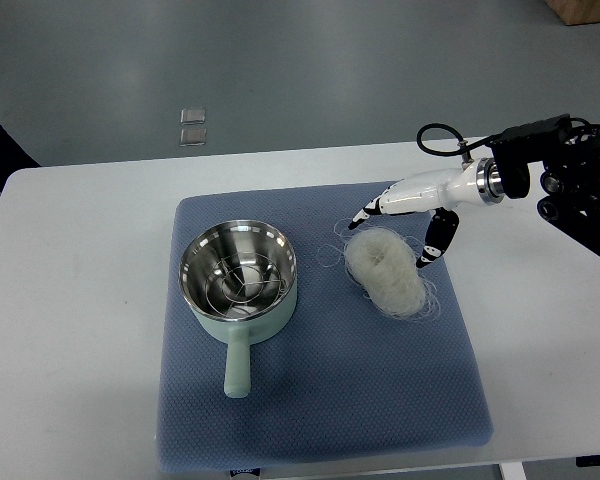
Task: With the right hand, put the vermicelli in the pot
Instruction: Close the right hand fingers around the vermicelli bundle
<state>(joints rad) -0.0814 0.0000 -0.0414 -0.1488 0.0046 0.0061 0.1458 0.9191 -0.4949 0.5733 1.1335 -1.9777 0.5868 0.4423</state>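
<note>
Seen steeply from above: white worktop [80, 260] carrying a blue quilted mat [320, 400], near edge of the mat just cut by the picture's bottom, with a small dark label there too blurred to read. On the mat's left half, a pale green pot [242, 290] with steel lining, upright, handle pointing toward the near edge; inside, only a thin wire rack or a few strands on the bottom, hard to tell which against the reflections. On the mat's right half, well clear of the pot, a white nest of vermicelli [385, 270], loose threads straying around its rim. Reaching in from the right edge, the right hand [395, 232], white with black fingertips, fingers spread and curved down over the far end of the nest: one fingertip [360, 218] at the far-left side, another at the right side, straddling the bundle. Cannot tell whether the tips press the noodles or merely hover beside them; nothing visibly lifted. Wrist and forearm half lost in dark hardware and a looping cable at the right edge. Beyond the worktop, grey floor with two small pale square tiles [192, 127], and a dark shape cut off at the left border, not identifiable.
</note>
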